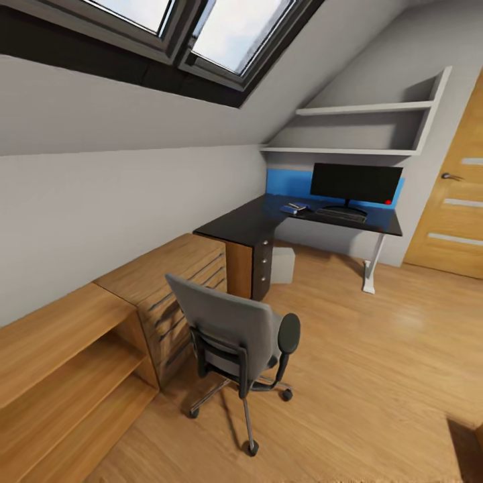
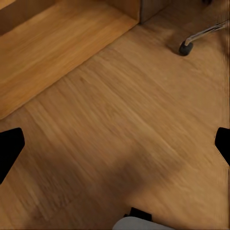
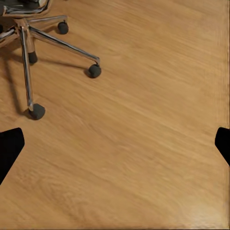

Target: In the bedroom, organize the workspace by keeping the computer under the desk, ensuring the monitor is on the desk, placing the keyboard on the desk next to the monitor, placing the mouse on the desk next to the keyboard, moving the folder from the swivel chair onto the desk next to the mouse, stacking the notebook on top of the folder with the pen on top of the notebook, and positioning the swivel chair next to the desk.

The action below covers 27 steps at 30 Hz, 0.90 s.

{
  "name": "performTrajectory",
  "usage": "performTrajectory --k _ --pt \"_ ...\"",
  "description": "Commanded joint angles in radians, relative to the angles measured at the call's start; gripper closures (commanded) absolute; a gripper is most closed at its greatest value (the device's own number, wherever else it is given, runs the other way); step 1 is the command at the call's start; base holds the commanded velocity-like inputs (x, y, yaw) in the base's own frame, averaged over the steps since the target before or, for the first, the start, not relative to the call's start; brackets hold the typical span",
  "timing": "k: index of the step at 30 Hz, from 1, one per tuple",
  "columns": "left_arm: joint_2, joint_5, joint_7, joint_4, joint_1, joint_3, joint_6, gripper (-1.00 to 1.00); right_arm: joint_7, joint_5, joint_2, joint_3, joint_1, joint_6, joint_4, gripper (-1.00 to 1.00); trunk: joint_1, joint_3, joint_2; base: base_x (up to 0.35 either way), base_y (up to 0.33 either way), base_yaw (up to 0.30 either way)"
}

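The grey swivel chair (image 1: pixel 231 329) stands on the wood floor with its back toward me, a few steps short of the black L-shaped desk (image 1: pixel 248 225). Its back hides the seat, so the folder is hidden. On the desk stand the monitor (image 1: pixel 355 184) and the keyboard (image 1: pixel 342 215); a small flat bluish thing (image 1: pixel 294 208) beside them is too small to name. The light-grey computer (image 1: pixel 284 265) sits under the desk. My left gripper (image 2: pixel 115 148) hangs open over bare floor near a chair caster (image 2: pixel 186 47). My right gripper (image 3: pixel 115 143) is open beside the chrome chair base (image 3: pixel 28 38).
A wooden chest with bar handles (image 1: pixel 181 282) and a low wooden shelf unit (image 1: pixel 60 362) line the left wall under the sloped ceiling. A wooden door (image 1: pixel 456 201) is at the far right. Open floor (image 1: pixel 376 376) stretches right of the chair.
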Motion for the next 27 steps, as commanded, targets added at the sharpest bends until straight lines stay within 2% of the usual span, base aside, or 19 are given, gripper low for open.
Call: performTrajectory --k 1,15,27 --pt "0.000 0.000 0.010 -0.002 0.000 -0.008 -0.002 -1.00 0.001 -0.010 0.000 0.009 -0.001 -0.004 0.002 -1.00 0.000 -0.001 -0.001 0.017 0.000 -0.300" --pt "0.001 0.000 0.019 -0.002 0.001 -0.006 0.004 -1.00 0.000 -0.011 0.001 0.009 -0.001 -0.004 0.003 -1.00 0.000 -0.001 -0.001 0.152 0.107 -0.300" --pt "0.002 0.003 0.021 -0.002 0.001 -0.002 0.006 -1.00 0.000 -0.011 0.001 0.008 -0.001 -0.004 0.003 -1.00 0.000 -0.001 -0.001 0.026 0.046 -0.300"
